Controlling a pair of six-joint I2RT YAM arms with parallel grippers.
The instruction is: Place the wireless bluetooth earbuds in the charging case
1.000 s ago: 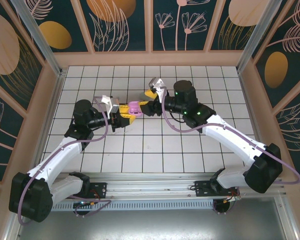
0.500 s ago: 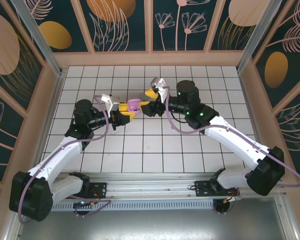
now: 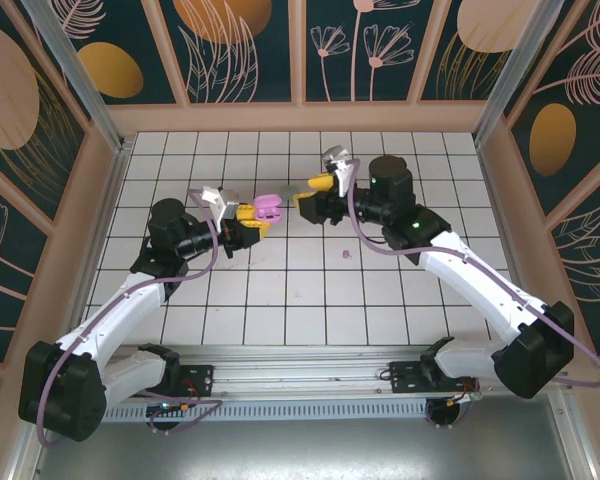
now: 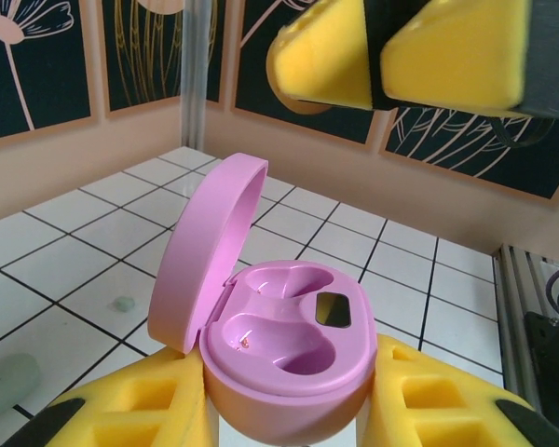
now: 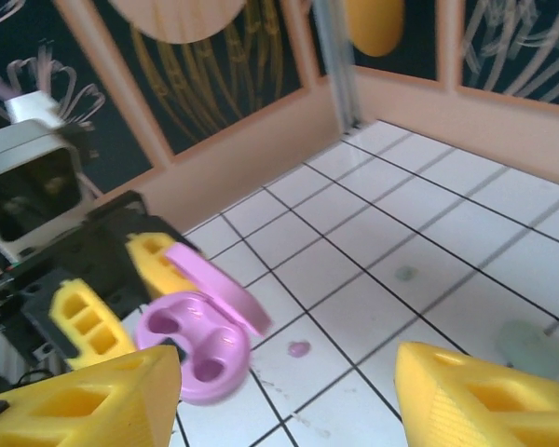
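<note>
My left gripper is shut on the pink charging case, whose lid stands open and whose two sockets are empty. From above, the case hangs at mid-table in the left gripper. My right gripper is a short way to its right, open with nothing between its yellow fingers. One pink earbud lies on a tile beside the case, also seen from above as a pink earbud. A mint earbud lies farther off on the floor.
A blurred mint rounded piece lies on the tiles near the right finger. The left wrist view shows a mint bead and a larger mint shape on the floor. Wooden walls ring the tiled floor.
My right gripper has drawn back to the right, away from the pink case. A pink earbud now shows on the tile below it. The left gripper keeps its hold.
</note>
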